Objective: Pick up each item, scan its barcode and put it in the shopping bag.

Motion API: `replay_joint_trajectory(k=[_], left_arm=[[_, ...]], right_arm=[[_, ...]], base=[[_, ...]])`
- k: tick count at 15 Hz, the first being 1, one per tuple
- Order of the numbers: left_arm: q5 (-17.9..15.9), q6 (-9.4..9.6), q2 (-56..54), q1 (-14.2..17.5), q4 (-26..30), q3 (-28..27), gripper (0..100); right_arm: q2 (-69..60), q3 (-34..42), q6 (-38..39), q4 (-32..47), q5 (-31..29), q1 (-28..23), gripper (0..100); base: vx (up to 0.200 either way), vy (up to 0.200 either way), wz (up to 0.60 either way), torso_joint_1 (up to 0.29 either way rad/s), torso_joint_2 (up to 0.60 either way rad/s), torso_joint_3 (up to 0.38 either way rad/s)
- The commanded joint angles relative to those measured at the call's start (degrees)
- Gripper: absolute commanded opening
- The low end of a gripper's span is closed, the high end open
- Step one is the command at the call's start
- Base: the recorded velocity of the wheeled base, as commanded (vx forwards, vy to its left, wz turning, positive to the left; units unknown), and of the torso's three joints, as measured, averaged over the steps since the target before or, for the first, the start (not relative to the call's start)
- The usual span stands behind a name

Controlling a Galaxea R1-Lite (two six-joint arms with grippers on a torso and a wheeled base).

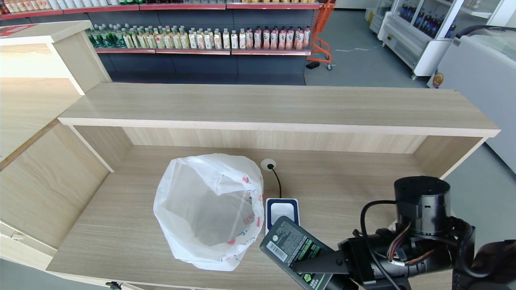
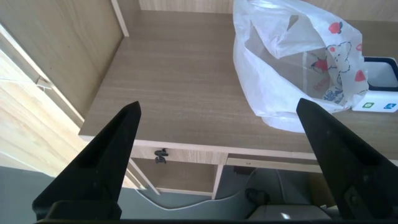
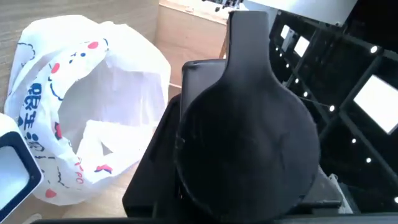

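1. Head view: the right gripper (image 1: 322,266), in the lower right of the frame, is pinching one dark flat item (image 1: 290,241). The item hangs just over the near edge of the one scanner (image 1: 282,210), and its barcode label faces up. Left of it, one shopping bag (image 1: 173,225) stands open on the counter (image 1: 121,233) and looks empty, so probably no item is packed yet.
2. Left wrist view: the left gripper (image 2: 217,109) has its fingers spread wide and holds nothing. The bag (image 2: 273,93) is in the upper right, and the scanner (image 2: 380,74) is at the right edge.
3. Right wrist view: the bag (image 3: 93,93) is on the left and the scanner (image 3: 15,171) in the lower left corner. A dark shape fills the centre, and it cannot be told if it is item or finger.
4. It seems the scan is in hand; the bagging is left.
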Motion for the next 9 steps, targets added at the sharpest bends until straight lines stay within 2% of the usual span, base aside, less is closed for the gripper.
replay_joint_trajectory(k=[1,9], left_arm=[[0.0,0.00,0.0,0.0,0.0,0.0,100],[0.0,0.00,0.0,0.0,0.0,0.0,100]], right_arm=[[2.9,-1.6,-0.2,-1.0,0.0,1.3,0],[4.7,-3.1,-1.7,-2.7,0.1,1.0,0]], base=[[0.000,0.000,0.00,0.000,0.00,0.000],[0.000,0.000,0.00,0.000,0.00,0.000]])
